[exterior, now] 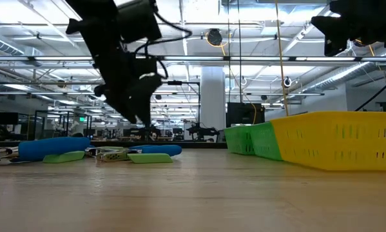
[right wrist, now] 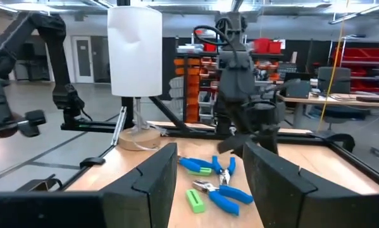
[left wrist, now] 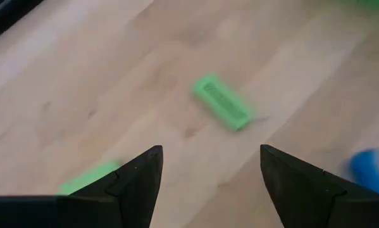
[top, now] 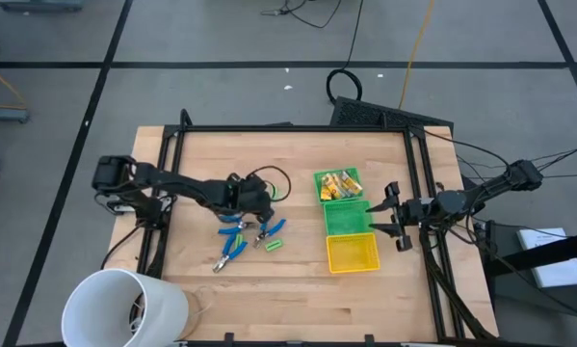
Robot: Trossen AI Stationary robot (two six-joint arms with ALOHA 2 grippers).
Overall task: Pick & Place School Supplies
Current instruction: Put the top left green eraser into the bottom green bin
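The surface point(top: 269, 289) is pale butcher-block wood with fine lengthwise grain, framed by a black metal rail. Near its middle lie the loose school supplies: blue-handled pliers point(top: 232, 249) with short metal noses, their rubbery grips rounded and smooth, and short bright-green pieces point(top: 275, 244), flat oblong plastic blocks with a ribbed face. In the left wrist view one green piece point(left wrist: 222, 102) lies flat on bare wood, apart from the others.

The left pincer point(top: 260, 213) hovers just above this cluster, its two dark, wedge-shaped fingers point(left wrist: 137, 183) spread wide with nothing between them. The right pincer point(top: 392, 218) waits beside the bins toward the right edge, fingers point(right wrist: 152, 183) parted and empty.

Three small slotted plastic bins stand in a row, touching, right of the middle. The bin point(top: 337, 184) nearest the far edge is green and holds yellow-tan wrapped blocks point(top: 341, 181). The middle green bin point(top: 349, 219) and the yellow bin point(top: 353, 253) show only bare floors.

A lamp with a large white shade point(top: 124, 308), smooth and cylindrical, stands at the near left corner.

Under the surface the floor is grey, crossed by dark lines, with cables trailing. Beyond it the room is an open workshop with ceiling strip lights, pipework, a white column and shelves of orange containers point(right wrist: 189, 79).
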